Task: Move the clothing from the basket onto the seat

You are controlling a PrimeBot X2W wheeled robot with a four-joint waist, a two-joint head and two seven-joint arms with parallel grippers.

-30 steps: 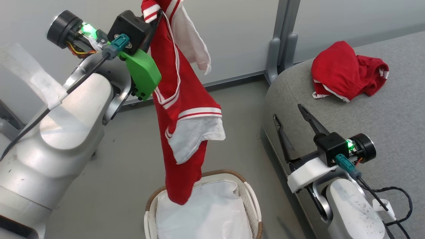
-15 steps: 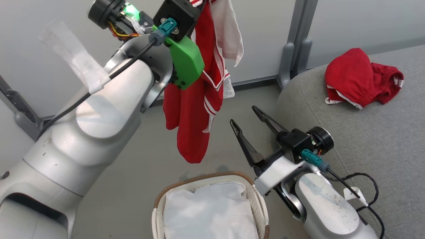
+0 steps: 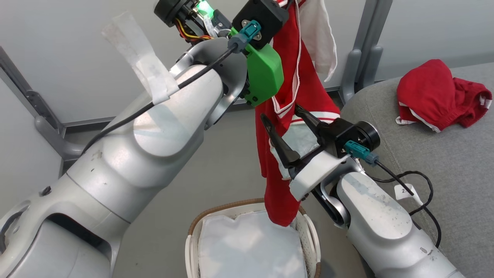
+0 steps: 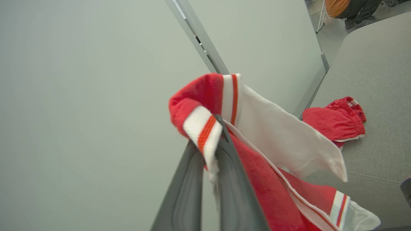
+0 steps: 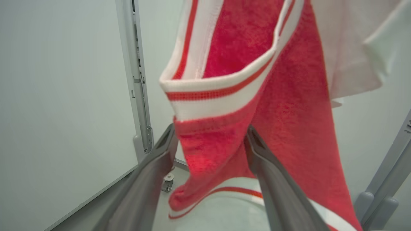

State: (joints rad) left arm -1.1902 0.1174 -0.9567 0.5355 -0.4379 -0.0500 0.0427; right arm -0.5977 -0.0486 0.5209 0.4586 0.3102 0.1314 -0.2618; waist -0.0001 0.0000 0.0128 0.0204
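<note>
- The left gripper (image 4: 210,138) is raised high and clamped tight on the striped cuff of one piece of the clothing, a red garment (image 3: 308,92) with white panels and red-and-white trim.
- That garment hangs straight down from the gripper in a long drape, with a white panel flapping free near the top.
- Its lower tip comes down over the far right part of the basket (image 3: 216,211) rim. I cannot tell whether it touches the rim or the white liner (image 3: 247,247) inside.
- The basket stands on the grey floor (image 3: 216,173), just off the left side of the seat (image 3: 455,154). Its liner lies rumpled and bare.
- The right gripper (image 3: 280,112) is reaching up at the middle of the hanging garment with its two dark fingers spread wide.
- From its own wrist camera, a red fold below a white and red stripe band sits in the gap between those fingers. They are not pinching it, and I cannot say whether the cloth brushes them.
- The second garment (image 3: 432,92), mostly plain red with a little white trim, lies in a bunched heap on the seat near its back edge, close to the wall panels, and well apart from both grippers.
- A black cable from the right arm trails onto the seat at its near edge.
</note>
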